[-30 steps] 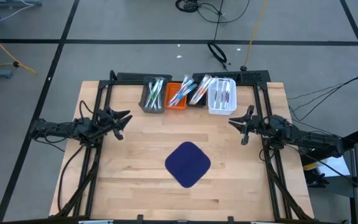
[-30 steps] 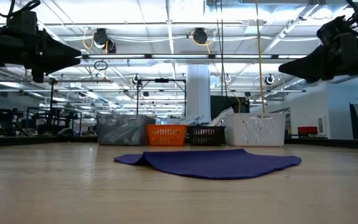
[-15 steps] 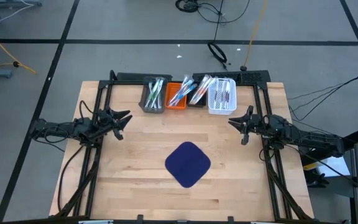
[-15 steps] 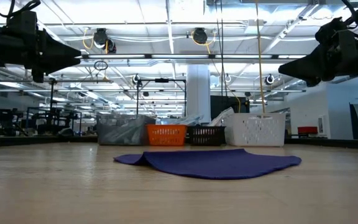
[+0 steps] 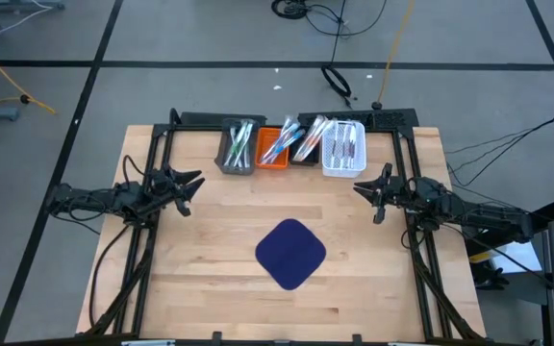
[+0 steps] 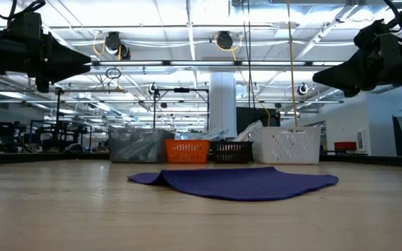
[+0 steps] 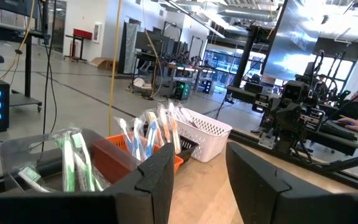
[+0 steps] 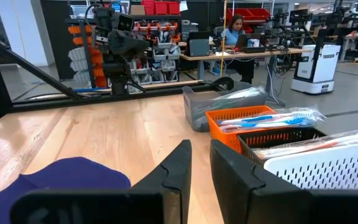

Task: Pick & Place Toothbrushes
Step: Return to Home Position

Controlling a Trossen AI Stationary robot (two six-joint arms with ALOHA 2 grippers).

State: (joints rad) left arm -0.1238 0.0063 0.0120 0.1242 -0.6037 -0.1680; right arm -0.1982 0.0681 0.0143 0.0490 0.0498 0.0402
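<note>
Plainly, the toothbrushes (image 5: 291, 142) all lay in the row of bins (image 5: 237, 169) at the tabletop's (image 5: 210, 279) far edge, long axes pointing roughly away from the arms. The left gripper (image 5: 192, 192), part open, and the right gripper (image 5: 368, 195), shut, hung empty at either side, with the right one nearer the white bin (image 5: 344, 171).

Bright ceiling lights (image 6: 187, 28) run in rows over a wide industrial hall, a white column (image 6: 223, 94) at its centre. Dark lines and loose cables (image 5: 336, 81) cross the grey floor (image 5: 210, 38). A person (image 8: 234, 28) sits at a far desk (image 8: 253, 52).
</note>
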